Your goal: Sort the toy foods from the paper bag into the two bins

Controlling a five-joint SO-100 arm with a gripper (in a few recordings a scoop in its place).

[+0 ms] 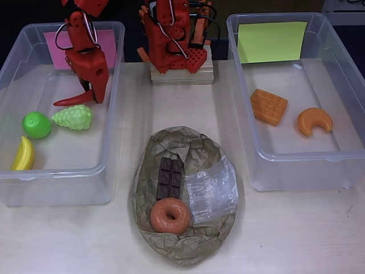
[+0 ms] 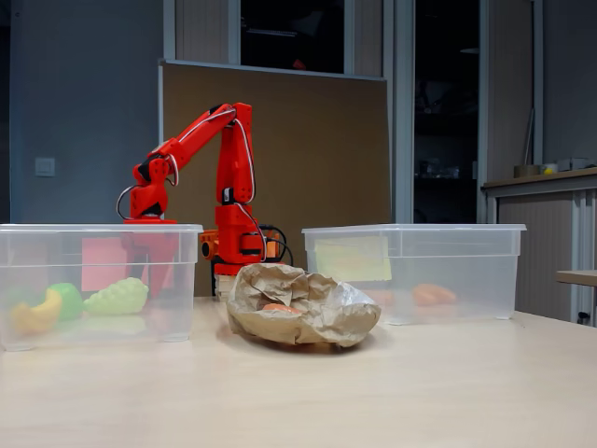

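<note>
My red gripper reaches down into the left bin, the one with the pink label, and is opening at the end of the red chili. A green apple, light-green grapes and a yellow banana lie in that bin. The right bin, with a yellow-green label, holds the orange waffle and the croissant. Between the bins, the crumpled paper bag carries the chocolate bar and the donut. The bag also shows in the fixed view.
The arm's base stands on a wooden block at the back, between the bins. Bare tabletop runs along the front edge. A shiny tape patch covers the bag's right side.
</note>
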